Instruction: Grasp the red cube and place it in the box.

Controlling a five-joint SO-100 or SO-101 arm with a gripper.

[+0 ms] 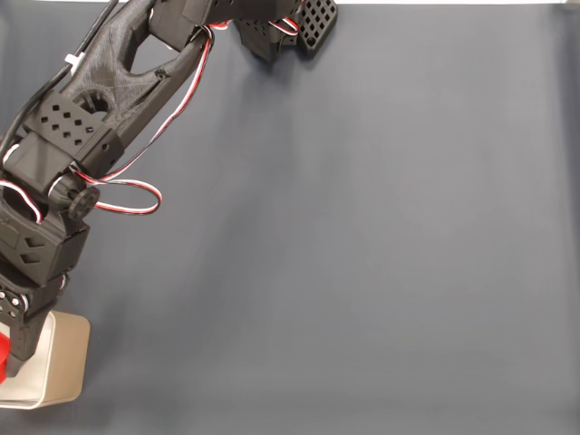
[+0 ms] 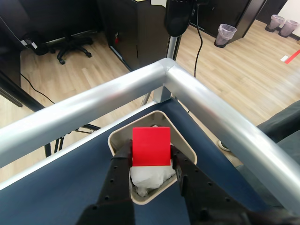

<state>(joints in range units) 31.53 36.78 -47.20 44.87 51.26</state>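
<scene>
In the wrist view the red cube (image 2: pixel 151 146) sits between my two black fingers (image 2: pixel 123 161), and my gripper (image 2: pixel 151 157) is shut on it just above the open top of the beige box (image 2: pixel 187 152), whose white inside holds crumpled white paper (image 2: pixel 150 178). In the fixed view the box (image 1: pixel 63 367) stands at the bottom left corner of the dark blue table. My gripper (image 1: pixel 7 355) hangs over its left part with a sliver of the red cube (image 1: pixel 4 353) at the frame's edge.
A thick silver metal rail (image 2: pixel 206 108) runs around the table corner right behind the box. The black arm (image 1: pixel 82 136) with its red and white cable spans the fixed view's upper left. Bare dark blue table surface (image 1: pixel 362 254) fills the right.
</scene>
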